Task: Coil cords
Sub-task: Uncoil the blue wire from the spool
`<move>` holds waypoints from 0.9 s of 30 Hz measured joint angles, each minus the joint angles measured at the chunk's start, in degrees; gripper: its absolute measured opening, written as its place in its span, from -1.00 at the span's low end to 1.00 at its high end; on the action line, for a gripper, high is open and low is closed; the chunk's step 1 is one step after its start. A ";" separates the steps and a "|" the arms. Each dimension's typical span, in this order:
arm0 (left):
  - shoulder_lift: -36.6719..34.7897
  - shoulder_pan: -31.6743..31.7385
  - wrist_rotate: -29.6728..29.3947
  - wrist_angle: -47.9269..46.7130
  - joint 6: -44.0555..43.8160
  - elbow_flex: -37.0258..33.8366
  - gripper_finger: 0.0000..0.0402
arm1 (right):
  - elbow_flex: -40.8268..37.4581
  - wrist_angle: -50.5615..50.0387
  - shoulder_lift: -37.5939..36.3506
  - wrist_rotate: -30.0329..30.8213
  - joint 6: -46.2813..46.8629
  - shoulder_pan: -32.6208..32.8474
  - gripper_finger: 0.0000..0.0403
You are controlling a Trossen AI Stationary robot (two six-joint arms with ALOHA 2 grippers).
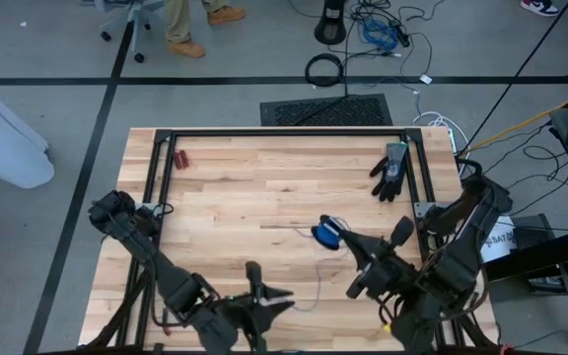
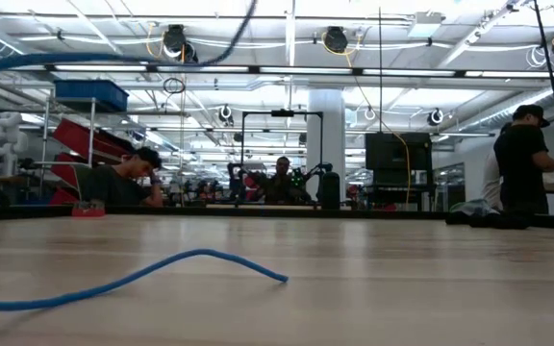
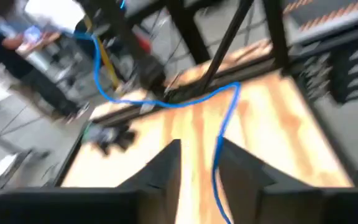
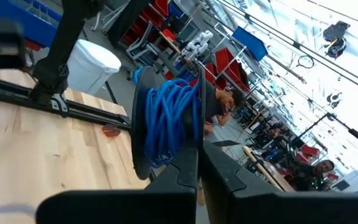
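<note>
Here the cords (image 1: 327, 233) sit as a small blue coil near the middle of the table (image 1: 264, 187), pinched between the clenched fingers of the right gripper (image 4: 199, 163) — a loose tail (image 2: 162, 269) trails off across the wood. The left gripper (image 1: 276, 295), nearer the table's front edge than the coil, has its fingers (image 3: 166, 168) parted around that tail — grasping nothing.

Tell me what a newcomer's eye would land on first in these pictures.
First, the bright blue coil of cord, held up off the table by the right gripper near the table's middle. Next, its loose tail trailing across the wood toward the left gripper at the near edge, the strand running between that gripper's parted fingers. Then the black glove lying near the far right corner.
</note>
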 joint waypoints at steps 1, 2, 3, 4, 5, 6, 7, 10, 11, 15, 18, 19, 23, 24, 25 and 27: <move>-0.02 0.36 -0.93 -2.64 -1.35 0.00 -0.31 | 0.00 -0.35 -0.58 -0.03 0.02 -0.06 -1.00; -0.02 0.73 -2.04 -5.24 -2.66 0.00 -0.22 | 0.00 -0.76 -1.13 -0.30 0.04 -0.09 -1.00; -0.02 1.07 -3.13 -7.58 -4.01 0.00 -0.14 | 0.00 -1.12 -1.59 -0.59 0.27 -0.32 -1.00; -0.02 1.35 -3.80 -9.85 -4.91 0.00 -0.06 | 0.00 -1.44 -2.05 -1.53 0.70 -0.51 -1.00; -0.02 1.65 -4.11 -11.82 -5.70 0.00 0.02 | 0.00 -1.98 -2.61 -2.80 1.55 -0.77 -1.00; -0.02 1.69 -4.30 -13.13 -6.32 0.00 0.09 | 0.00 -2.78 -3.16 -4.24 2.68 -0.84 -1.00; -0.04 1.63 -4.26 -14.13 -6.99 0.00 0.16 | 0.00 -3.71 -3.70 -5.66 4.03 -1.04 -1.00; -0.19 1.44 -1.45 -14.25 -7.12 0.00 0.34 | 0.02 -6.76 -4.32 -8.52 8.11 -1.52 -1.00; -0.42 1.41 0.48 -14.34 -7.14 0.00 0.39 | 0.02 -7.95 -4.27 -9.19 9.47 -1.52 -1.00; -0.90 1.40 6.99 -14.13 -7.22 0.00 0.59 | 0.02 -12.00 -4.20 -9.39 14.66 -1.52 -1.00; -0.90 1.55 6.24 -14.07 -3.69 0.00 0.69 | 0.02 -13.32 -4.21 -9.41 17.04 -1.52 -1.00; -0.90 1.70 4.39 -13.84 -2.12 0.00 0.71 | 0.02 -13.54 -4.21 -9.41 17.64 -1.52 -1.00; -0.90 3.64 -2.38 -10.13 0.49 0.00 0.72 | 0.02 -13.66 -3.99 -10.84 19.48 -1.52 -1.00; -0.90 4.30 -2.95 -8.20 0.50 0.00 0.72 | 0.02 -13.64 -3.73 -11.17 19.66 -1.52 -1.00; -0.90 5.02 -3.04 -5.98 0.48 0.00 0.72 | 0.02 -13.64 -3.53 -11.59 19.82 -1.52 -1.00; -0.90 6.58 -3.05 -1.52 -0.29 0.00 0.72 | 0.02 -13.64 -3.43 -12.37 20.15 -1.52 -1.00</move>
